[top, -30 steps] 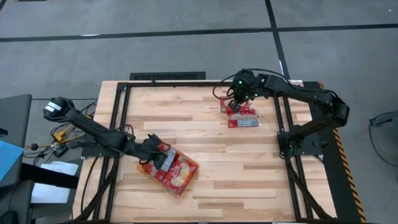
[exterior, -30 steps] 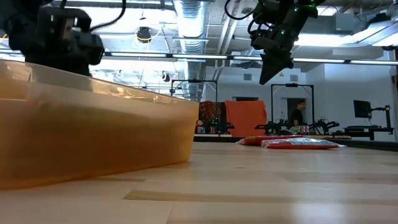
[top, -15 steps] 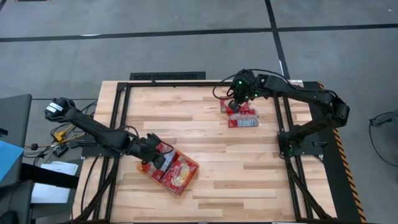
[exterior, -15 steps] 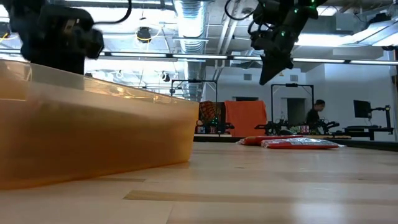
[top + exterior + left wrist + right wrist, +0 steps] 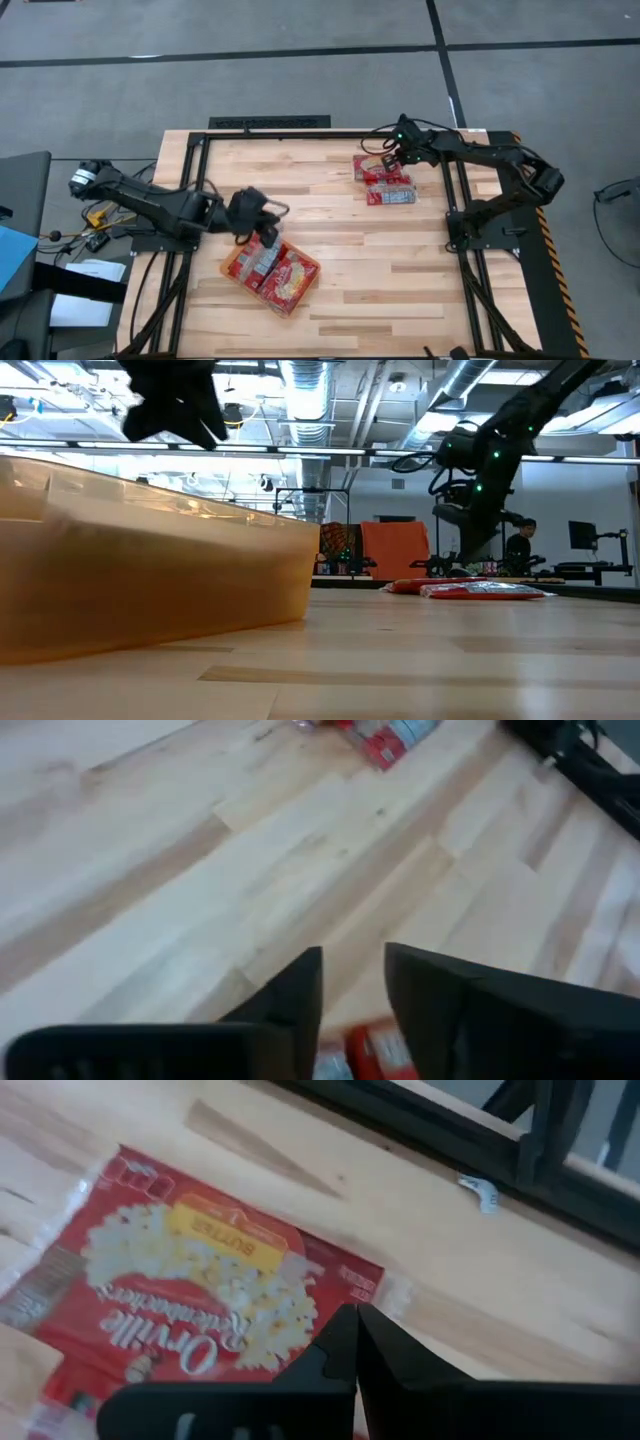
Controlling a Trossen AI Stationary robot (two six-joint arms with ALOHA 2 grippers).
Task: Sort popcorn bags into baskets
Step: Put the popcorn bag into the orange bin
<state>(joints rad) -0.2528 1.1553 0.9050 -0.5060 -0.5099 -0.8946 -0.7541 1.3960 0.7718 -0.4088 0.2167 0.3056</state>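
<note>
The flat red popcorn bags with cream picture panels lie in two groups. Several already rest in the shallow translucent orange plastic bin point(image 5: 272, 274), on the near left part of the pale wooden tabletop point(image 5: 350, 260). Two or three others point(image 5: 380, 181) lie overlapping flat on the tabletop near its far right edge, waiting to be picked up.

The left gripper point(image 5: 266, 232) is rising well above the bin's far edge. Its dark fingers point(image 5: 300, 995) stand slightly apart with nothing between them, which suggests a bag has just been let go into the bin.

The right gripper point(image 5: 392, 160) hangs low over the far edge of the loose bags. Its fingers point(image 5: 345, 1345) are pressed together, tips aimed at the corner of the top bag point(image 5: 200, 1295), apparently to work under that edge, since a flat packet offers little to pinch from above. No bag is held yet.
</note>
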